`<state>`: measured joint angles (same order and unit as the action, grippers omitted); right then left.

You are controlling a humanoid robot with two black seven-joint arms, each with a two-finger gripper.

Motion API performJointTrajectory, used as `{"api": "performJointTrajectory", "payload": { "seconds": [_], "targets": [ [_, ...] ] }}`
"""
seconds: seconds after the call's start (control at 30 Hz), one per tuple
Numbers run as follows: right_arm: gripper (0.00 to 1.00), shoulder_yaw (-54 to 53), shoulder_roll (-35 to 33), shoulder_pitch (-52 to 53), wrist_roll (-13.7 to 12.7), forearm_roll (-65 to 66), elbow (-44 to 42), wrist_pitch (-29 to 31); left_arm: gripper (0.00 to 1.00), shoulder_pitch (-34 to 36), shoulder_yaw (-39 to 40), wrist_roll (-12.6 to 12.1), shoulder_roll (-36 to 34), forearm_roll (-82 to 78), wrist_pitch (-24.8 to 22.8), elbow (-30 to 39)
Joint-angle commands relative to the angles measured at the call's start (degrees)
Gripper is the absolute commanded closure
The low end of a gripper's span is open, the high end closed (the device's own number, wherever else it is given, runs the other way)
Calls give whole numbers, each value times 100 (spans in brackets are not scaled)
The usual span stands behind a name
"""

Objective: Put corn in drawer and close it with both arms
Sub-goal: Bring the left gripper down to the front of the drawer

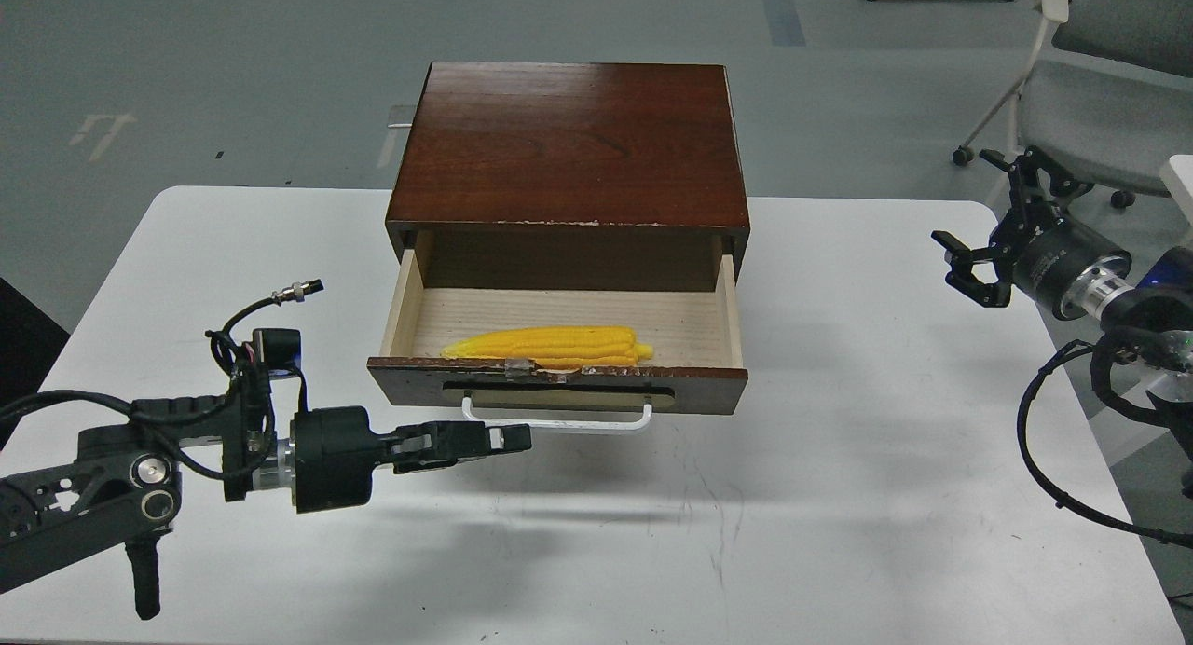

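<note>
Left gripper [508, 437] level with the white handle [559, 425], fingers pressed together and pointing right, tips overlapping the handle's left end; contact or a small gap, impossible to say from this angle. Right gripper [988, 244] spread wide, claws apart, hanging well off to the right of the drawer [557, 384] above the table edge, holding nothing. Corn [550, 345] already lying inside the drawer, lengthwise against the front wall, tapered end to the left, nothing sticking above the rim. Drawer pulled fully out of the dark wooden box [569, 146], so only the closing appears left to do. Best to push on the flat front panel rather than hook the thin handle, keeping the closed fingers square to the wood and low enough to avoid the chipped top edge. Better still to bring the right gripper in to the front's right half, matching the left, then press both sides evenly and straight back so the drawer does not skew and jam in its slot. Worth going slowly, since the box could slide on the smooth white table [839, 496] instead of taking the drawer in
</note>
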<state>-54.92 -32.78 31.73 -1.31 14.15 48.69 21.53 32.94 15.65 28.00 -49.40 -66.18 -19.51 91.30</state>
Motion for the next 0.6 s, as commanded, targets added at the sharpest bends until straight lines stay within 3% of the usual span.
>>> {"api": "performJointTrajectory", "payload": {
  "seconds": [0.0, 0.57],
  "targets": [
    [0, -1, 0, 0, 0, 0, 0, 0, 82, 28, -1, 0, 9, 8, -1, -33],
    [0, 8, 0, 0, 0, 0, 0, -8, 81, 177, -1, 0, 141, 8, 8, -191]
  ]
}}
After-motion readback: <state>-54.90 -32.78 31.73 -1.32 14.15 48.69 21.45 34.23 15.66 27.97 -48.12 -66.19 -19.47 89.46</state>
